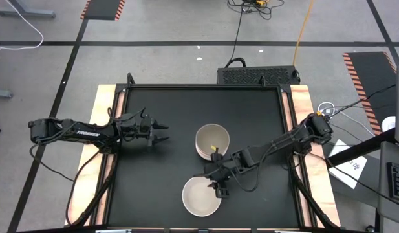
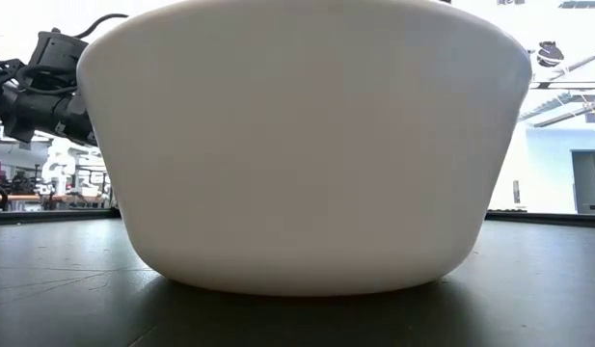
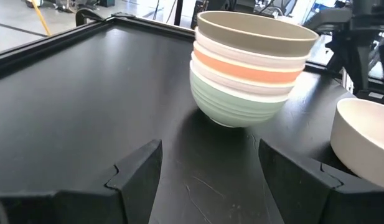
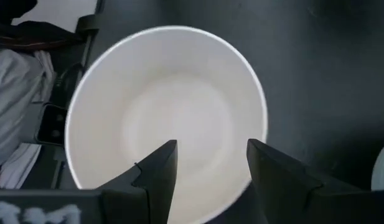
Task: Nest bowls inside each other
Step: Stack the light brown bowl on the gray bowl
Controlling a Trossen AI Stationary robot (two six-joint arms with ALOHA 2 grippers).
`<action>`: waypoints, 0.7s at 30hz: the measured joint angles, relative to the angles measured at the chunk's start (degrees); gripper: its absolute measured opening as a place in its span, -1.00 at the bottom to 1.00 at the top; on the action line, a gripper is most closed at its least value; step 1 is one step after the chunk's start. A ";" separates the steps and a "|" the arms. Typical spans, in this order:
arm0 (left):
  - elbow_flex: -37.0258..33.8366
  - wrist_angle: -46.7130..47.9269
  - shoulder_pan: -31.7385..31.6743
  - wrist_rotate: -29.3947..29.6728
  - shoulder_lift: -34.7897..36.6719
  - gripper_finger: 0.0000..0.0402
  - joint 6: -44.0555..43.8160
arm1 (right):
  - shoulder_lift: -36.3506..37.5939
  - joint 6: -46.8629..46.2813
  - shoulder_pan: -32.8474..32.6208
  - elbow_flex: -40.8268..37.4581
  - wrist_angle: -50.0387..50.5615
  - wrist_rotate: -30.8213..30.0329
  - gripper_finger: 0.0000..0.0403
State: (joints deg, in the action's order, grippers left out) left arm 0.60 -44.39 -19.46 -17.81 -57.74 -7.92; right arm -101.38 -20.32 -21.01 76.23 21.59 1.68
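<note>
Filling your low view, a white bowl (image 2: 307, 145) sits upright, mouth up, near the tabletop's (image 1: 167, 116) front edge, with your right gripper (image 1: 218, 183) over its rim, fingers apart. Just behind it stands the stack (image 3: 251, 65): mint bowl at bottom, white and salmon between, olive-grey on top. Your left gripper (image 1: 161, 131) waits to the stack's left, fingers apart.

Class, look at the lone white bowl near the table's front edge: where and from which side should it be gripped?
Grip the white bowl by its thin rim, from above. It sits upright and open, its sides too wide to span. The right end effector, open, hovers over the rim nearest the stack of bowls.
</note>
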 joint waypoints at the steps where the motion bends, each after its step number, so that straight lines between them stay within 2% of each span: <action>1: 0.00 -0.01 0.00 -0.13 0.00 0.35 0.47 | 0.00 -0.02 0.02 0.00 0.49 0.04 -0.08; 13: 0.00 -0.91 0.20 -0.30 0.00 0.35 1.79 | -0.03 -5.10 -1.25 0.00 2.65 -0.10 -0.08; 21: 0.00 -0.79 0.25 -0.34 0.00 0.35 1.72 | -2.71 -9.54 -1.54 -0.06 4.40 -0.16 -0.08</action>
State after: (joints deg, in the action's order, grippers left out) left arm 0.60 -45.19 -19.21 -18.15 -57.73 -6.20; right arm -104.09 -29.86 -22.55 76.16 25.99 1.52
